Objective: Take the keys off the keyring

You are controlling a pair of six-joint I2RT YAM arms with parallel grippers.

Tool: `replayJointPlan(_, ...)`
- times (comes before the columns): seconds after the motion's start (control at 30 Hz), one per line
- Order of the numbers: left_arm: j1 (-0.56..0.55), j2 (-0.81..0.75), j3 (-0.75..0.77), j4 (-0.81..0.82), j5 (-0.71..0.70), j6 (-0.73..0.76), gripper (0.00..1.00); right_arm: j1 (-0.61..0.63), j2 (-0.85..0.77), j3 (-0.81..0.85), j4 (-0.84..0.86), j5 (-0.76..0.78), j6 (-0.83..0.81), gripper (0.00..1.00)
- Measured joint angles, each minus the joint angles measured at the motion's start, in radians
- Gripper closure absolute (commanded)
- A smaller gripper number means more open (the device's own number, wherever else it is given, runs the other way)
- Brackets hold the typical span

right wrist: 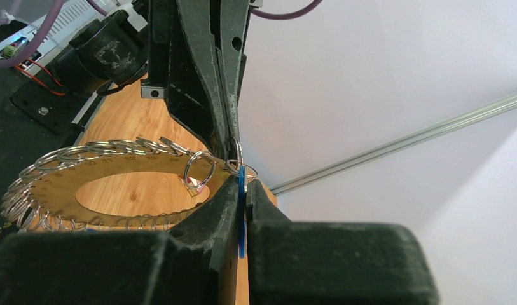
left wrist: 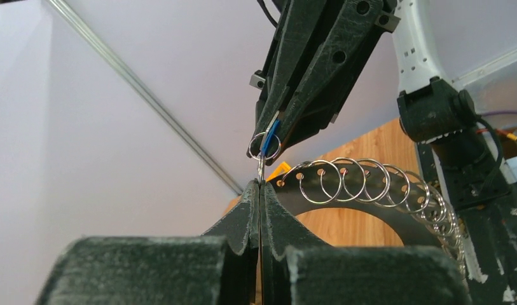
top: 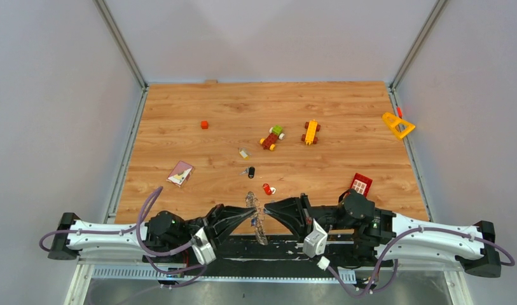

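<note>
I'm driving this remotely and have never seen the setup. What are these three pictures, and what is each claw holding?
Two robot arms work at a wooden table. The wide picture looks down from above; the other two come from wrist cameras. The right gripper is shut on a blue key; the left gripper is shut at the rim of the keyring, held between them. Loose on the table: a black key, a red key, a red toy vehicle, a yellow toy vehicle, a yellow triangle at the edge.
</note>
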Motion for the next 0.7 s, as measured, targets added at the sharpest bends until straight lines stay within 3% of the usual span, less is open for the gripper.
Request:
replayJointPlan(0.43,0.0,0.106,-0.076,0.304,0.002,-0.253,1.0,0.0,-0.015,0.0,-0.003,-0.022,0.0,1.0)
replayJointPlan(0.7,0.0,0.194,-0.162,0.568,0.048,-0.307,1.0,0.0,-0.019,0.0,-0.013,-0.043,0.008,1.0)
